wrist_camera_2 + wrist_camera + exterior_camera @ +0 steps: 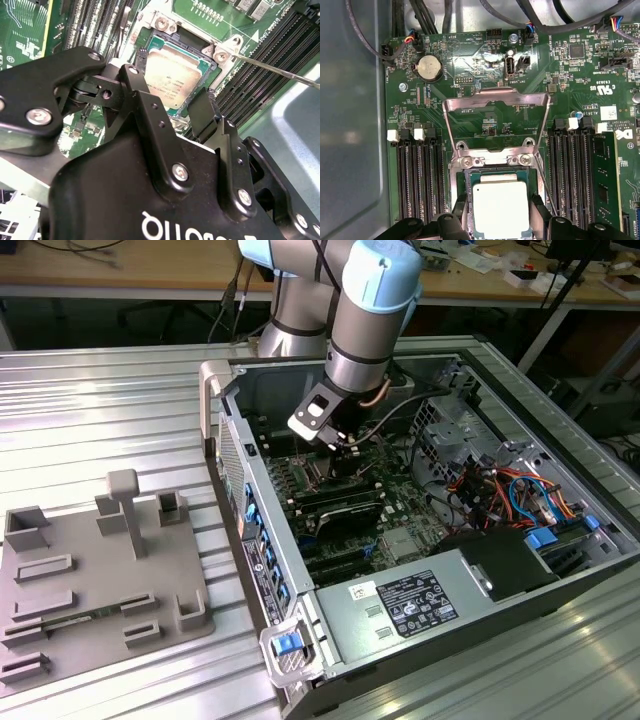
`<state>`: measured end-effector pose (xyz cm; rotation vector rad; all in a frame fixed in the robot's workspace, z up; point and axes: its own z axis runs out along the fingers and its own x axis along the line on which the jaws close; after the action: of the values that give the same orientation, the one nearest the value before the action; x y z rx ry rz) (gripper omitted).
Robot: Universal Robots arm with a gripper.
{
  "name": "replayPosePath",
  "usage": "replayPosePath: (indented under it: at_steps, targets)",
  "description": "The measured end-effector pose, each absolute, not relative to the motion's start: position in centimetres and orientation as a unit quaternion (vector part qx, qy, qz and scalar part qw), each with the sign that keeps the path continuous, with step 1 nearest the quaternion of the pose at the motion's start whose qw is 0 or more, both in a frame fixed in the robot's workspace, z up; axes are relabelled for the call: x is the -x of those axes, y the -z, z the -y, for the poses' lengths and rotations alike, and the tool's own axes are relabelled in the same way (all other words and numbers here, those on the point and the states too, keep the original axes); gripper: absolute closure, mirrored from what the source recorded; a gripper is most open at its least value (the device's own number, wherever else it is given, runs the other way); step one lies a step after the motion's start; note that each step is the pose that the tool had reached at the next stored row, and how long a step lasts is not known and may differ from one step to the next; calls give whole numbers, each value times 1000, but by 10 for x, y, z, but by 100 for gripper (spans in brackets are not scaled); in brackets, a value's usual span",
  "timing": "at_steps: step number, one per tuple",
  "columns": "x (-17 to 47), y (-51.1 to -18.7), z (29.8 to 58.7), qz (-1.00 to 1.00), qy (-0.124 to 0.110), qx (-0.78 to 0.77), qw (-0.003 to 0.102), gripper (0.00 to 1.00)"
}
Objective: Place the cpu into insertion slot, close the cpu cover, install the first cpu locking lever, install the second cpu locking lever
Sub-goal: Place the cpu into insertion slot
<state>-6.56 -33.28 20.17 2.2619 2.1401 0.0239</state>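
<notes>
Gripper fingers stand wide, flanking the cpu in the insertion slot. We see the cpu cover standing open beyond them.

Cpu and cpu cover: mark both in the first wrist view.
the cpu (500,210), first wrist view, middle of silver top face
the cpu cover (495,98), first wrist view, frame bar opposite the hinge

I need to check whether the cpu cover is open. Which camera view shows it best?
The first wrist view: the cpu cover stands whole, its silver frame swung open beyond the seated cpu. The second wrist view catches little more than its hinge end; in the exterior view the gripper blocks it.
</notes>
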Motion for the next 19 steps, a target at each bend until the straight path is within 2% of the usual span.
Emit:
replayPosePath:
  at_steps: [19]
  targets:
    - [66, -201, 333, -686, -9, -727, 13, 40]
